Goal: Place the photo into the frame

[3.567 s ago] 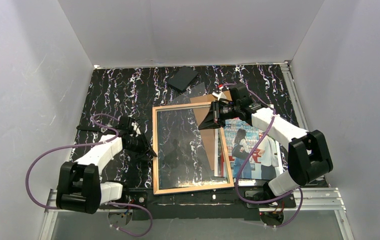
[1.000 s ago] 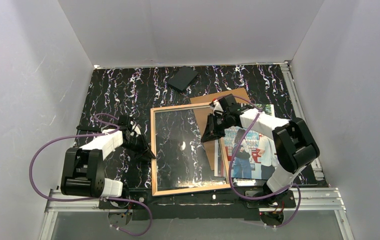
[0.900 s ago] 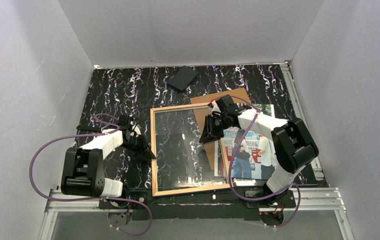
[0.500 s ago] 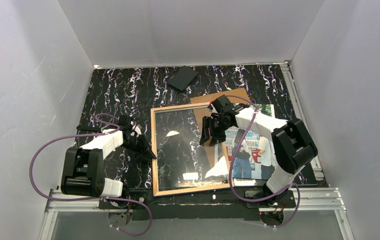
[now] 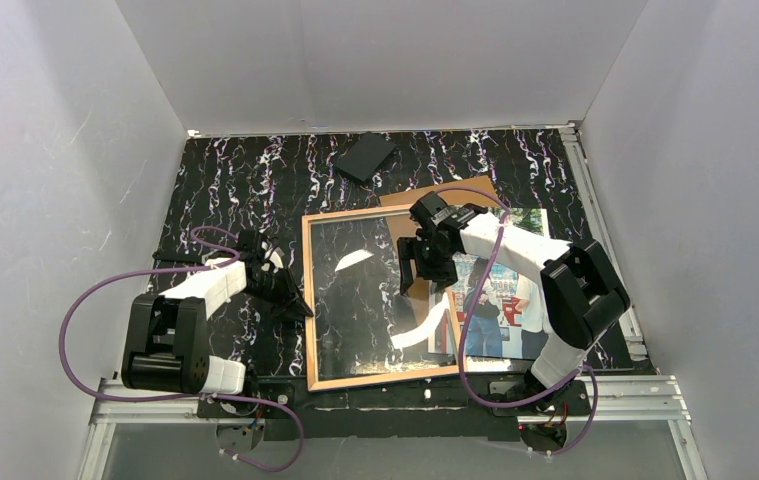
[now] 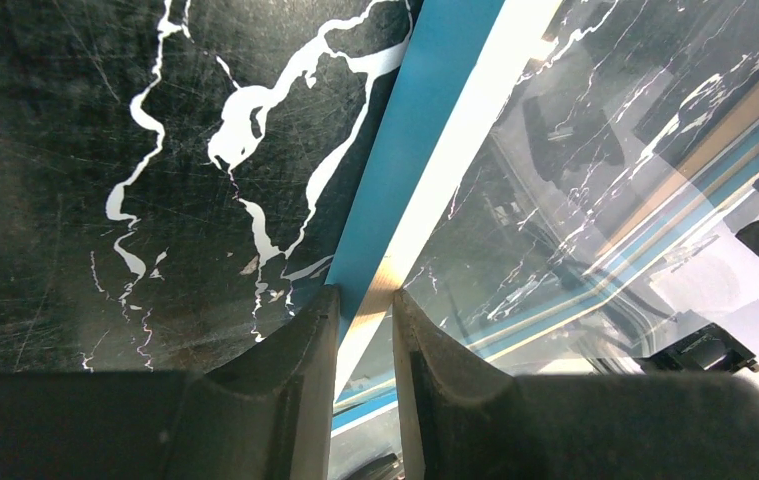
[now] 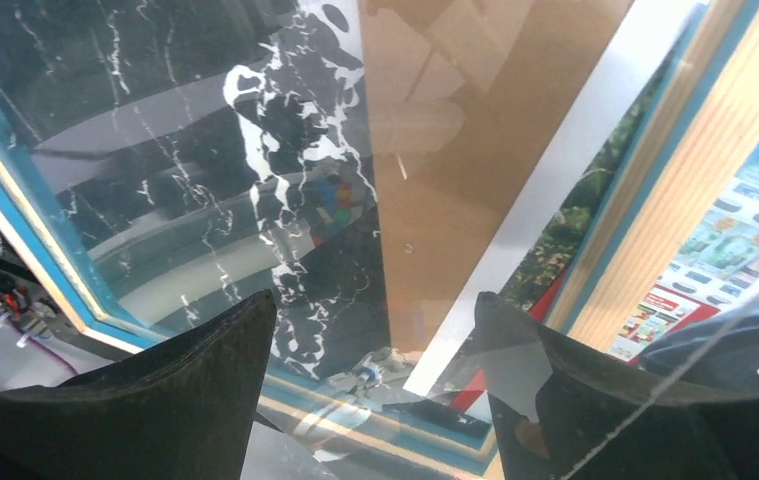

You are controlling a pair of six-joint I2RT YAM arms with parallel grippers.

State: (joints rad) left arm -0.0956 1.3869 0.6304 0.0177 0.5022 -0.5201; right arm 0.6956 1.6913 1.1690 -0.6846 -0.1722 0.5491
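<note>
Fingers of left gripper [image 6: 363, 300] nearly closed, pinching frame [image 5: 385, 377] by left rail; blue face visible only from both wrists; right gripper [image 7: 375, 330] spread wide, empty, over glass; photo [image 5: 503, 300] just right, tucked partly beneath frame's right rail.

readable text: none | photo [image 5: 523, 312]: small printed signs in it, too blurred to read | brands, numbers: none
</note>
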